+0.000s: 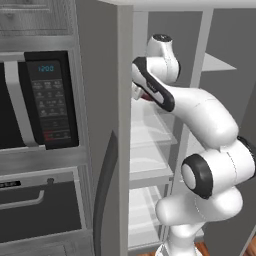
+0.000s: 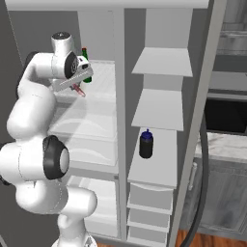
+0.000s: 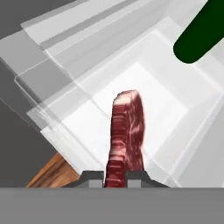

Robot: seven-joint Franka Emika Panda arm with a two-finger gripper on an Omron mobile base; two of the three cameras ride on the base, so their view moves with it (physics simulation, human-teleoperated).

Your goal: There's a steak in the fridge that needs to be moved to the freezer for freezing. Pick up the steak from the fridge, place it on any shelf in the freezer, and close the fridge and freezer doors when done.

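Tool (image 3: 115, 178) clamped edge-on across steak (image 3: 127, 131), above glass fridge shelf (image 3: 175, 118). Judged light, soft, slippery; needs deeper central hold.

- A white robot arm (image 1: 200, 165) with dark joints rises from the lower right and reaches up and left into an open fridge (image 1: 150, 150).
- The fridge holds clear glass shelves (image 1: 150, 127), stacked one above another.
- At the arm's end, a sliver of dark-red steak (image 1: 146, 98) shows just beside the hand, above the upper glass shelf; the fingers themselves are hidden.
- A tall pale-grey door (image 1: 102, 125) with a long dark handle (image 1: 103, 195) stands open, edge-on, left of the shelves.
- Further left sits a black-faced microwave (image 1: 37, 100), its display lit.
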